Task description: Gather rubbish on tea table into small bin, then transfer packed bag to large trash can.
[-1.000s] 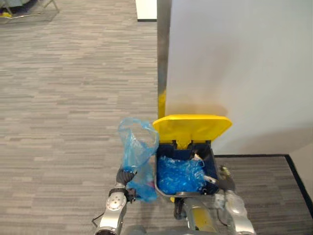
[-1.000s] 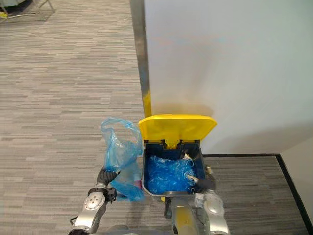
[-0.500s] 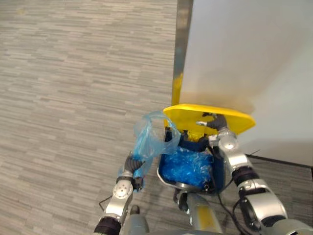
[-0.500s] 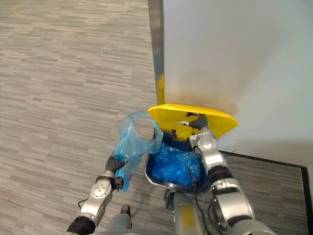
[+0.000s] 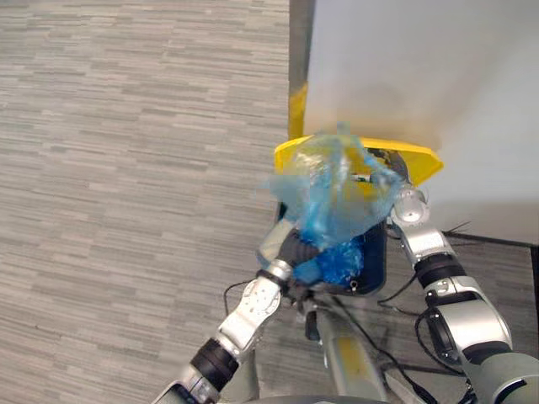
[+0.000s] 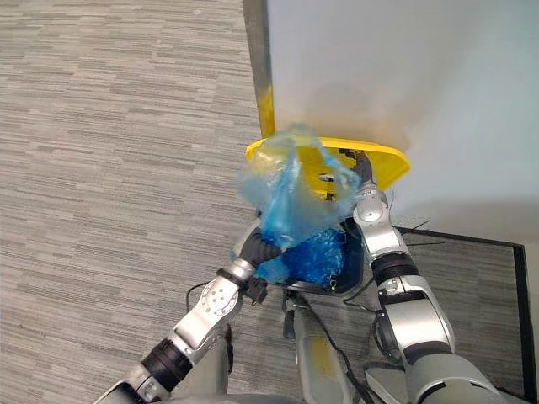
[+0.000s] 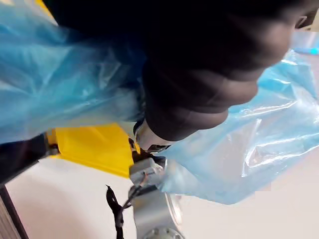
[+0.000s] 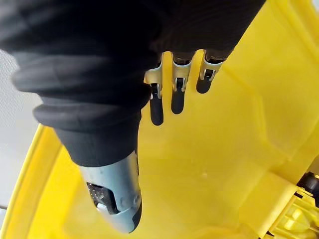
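Your right hand (image 8: 189, 25): the fingers (image 8: 156, 110) are straight and lie side by side, their dark tips against the inner face of the yellow lid (image 8: 224, 149). The thumb (image 8: 117, 199) stands apart from them and is not curled round anything. In the eye views this hand sits under the lid, close to its right edge, and the lid is open and tilted back towards the white wall panel (image 5: 421, 67).

Your left hand (image 5: 296, 250): its dark cover shows at the left front corner of the bin (image 5: 376, 257). The hand is closed on the blue bag. The blue bag (image 5: 337, 189) is bunched at this hand. From there it billows upward, clear of the floor, above the bin's open mouth and in front of the lid's inner face. In the left wrist view the film spreads on both sides of the cover, with the lid showing behind it.

Bin: dark blue, standing at the foot of the wall panel beside a metal post (image 5: 299, 50). A crumpled blue liner (image 5: 341, 257) lies inside it, and grey striped carpet (image 5: 126, 168) lies to its left.
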